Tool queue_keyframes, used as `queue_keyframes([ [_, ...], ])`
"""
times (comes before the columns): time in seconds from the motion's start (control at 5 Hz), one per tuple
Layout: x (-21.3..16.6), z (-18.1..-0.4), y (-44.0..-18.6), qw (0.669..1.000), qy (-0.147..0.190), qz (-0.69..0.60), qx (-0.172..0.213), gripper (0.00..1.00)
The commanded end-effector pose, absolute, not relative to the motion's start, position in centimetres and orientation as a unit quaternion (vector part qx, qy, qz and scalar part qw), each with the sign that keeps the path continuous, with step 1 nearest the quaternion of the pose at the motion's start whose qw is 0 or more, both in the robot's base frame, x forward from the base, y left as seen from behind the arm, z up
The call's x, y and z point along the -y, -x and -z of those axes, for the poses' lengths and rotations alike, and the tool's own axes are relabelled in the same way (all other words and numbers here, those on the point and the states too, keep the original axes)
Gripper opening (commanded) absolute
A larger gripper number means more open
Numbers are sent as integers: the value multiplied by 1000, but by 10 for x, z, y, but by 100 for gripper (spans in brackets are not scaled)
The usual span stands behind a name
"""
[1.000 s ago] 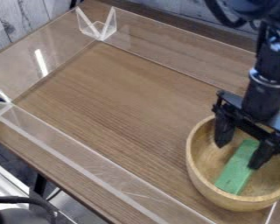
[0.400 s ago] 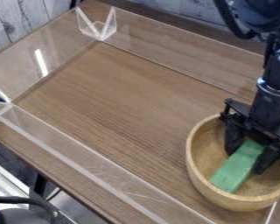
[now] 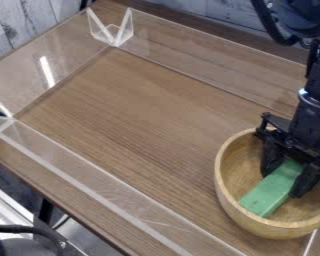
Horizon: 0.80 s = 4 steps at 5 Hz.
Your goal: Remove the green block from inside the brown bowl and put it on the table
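Since the earlier frame, gripper (image 3: 291, 170) has shifted only slightly in the brown bowl (image 3: 231, 172) and still straddles the upper end of the green block (image 3: 274, 189); block itself has barely shifted, if at all. We read the jaws as pressed together on that upper end, though the view from this side is coarse and we can't see actual pad contact.

Block lies flat on the bowl floor, long axis running from lower left up toward the gripper, lower end free. We judge it light, rigid, smooth-faced: no give, so a pinch across the narrow width is right. Holding near one end means it may swing or tilt on lift; a mid-length hold would be steadier.

Bowl has a thick rim and looks loose on the table (image 3: 136, 110), so it could drag or tip if the block catches the wall. We'd want the block to come up above the rim before any sideways travel.

Beyond the bowl, we see open tabletop to the left. Clear acrylic walls (image 3: 69, 165) edge the surface; a clear corner bracket (image 3: 111, 27) sits far back, well apart.
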State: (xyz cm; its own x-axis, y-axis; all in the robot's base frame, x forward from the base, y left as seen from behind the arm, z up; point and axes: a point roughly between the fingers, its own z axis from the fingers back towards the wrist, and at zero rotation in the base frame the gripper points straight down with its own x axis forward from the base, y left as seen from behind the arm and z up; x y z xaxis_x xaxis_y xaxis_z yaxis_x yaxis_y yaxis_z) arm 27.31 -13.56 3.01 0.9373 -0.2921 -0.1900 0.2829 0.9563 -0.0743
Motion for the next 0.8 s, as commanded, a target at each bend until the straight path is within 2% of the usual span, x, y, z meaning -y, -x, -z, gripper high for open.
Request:
queue_keyframes([
  [0.0,142,-32,-283,984,32,153,-82,0],
  [0.6,142,-18,-286,983,32,154,-96,0],
])
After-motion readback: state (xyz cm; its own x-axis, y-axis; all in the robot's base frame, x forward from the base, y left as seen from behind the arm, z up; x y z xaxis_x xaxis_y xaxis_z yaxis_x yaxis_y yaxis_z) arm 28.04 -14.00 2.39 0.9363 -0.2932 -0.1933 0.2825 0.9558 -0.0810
